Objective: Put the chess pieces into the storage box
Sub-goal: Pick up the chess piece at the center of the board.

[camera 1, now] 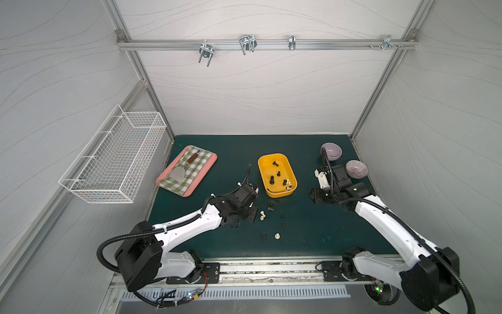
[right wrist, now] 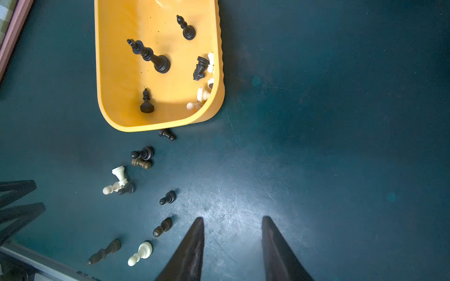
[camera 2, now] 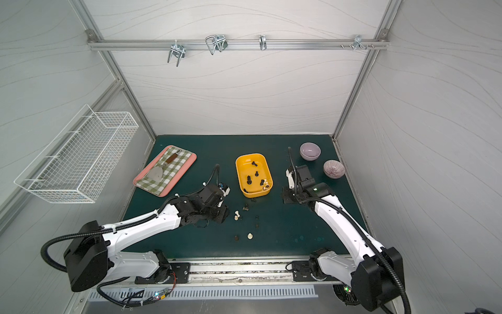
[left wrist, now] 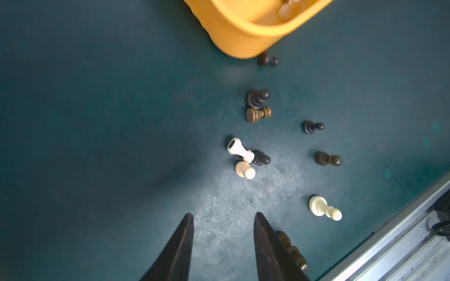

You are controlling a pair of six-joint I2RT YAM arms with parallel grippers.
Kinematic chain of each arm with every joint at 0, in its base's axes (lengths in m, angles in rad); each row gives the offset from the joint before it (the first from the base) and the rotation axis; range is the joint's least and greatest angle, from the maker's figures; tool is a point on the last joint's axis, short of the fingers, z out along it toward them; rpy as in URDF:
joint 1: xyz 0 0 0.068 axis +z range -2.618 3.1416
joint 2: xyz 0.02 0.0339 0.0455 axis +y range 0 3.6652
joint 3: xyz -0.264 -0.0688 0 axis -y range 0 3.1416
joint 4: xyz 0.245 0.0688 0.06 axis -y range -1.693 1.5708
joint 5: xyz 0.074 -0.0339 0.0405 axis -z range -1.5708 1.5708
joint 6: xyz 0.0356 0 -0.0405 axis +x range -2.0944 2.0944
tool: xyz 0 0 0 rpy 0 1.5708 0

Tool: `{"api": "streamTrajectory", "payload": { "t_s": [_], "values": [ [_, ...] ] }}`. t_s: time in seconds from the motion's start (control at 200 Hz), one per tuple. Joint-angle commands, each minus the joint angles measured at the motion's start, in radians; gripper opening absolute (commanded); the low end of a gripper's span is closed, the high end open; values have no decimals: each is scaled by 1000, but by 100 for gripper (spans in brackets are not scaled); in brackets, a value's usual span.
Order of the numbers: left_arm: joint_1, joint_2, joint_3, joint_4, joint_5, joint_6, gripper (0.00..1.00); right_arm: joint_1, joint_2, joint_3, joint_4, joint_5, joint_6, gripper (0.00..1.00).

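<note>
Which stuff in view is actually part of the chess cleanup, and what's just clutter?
Job: chess pieces, some loose on the mat, some already in the yellow storage box.
Clutter: pink tray with its checked cloth and spatula; two purple bowls; wire basket; metal hooks.

**Half-Seen Pieces**

A dark piece (left wrist: 293, 251) lies partly hidden behind one finger of the left claw (left wrist: 223, 215). Ahead of that claw, the storage box (left wrist: 243, 36) is cropped by the frame edge, and the cream pieces (left wrist: 287, 9) inside it are blurred.
</note>
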Motion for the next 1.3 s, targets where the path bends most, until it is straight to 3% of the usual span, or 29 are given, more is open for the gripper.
{"api": "streamTrajectory", "payload": {
  "t_s": [0.0, 0.475, 1.295],
  "values": [
    [-19, 21, 22, -1, -9, 10, 42, -4, 3, 15, -10, -20, -20, 41],
    [-46, 148, 52, 83, 35, 19, 42, -5, 25, 12, -7, -32, -16, 41],
    [-46, 298, 137, 126, 53, 57, 30, -6, 50, 18, -2, -36, -16, 41]
  ]
}}
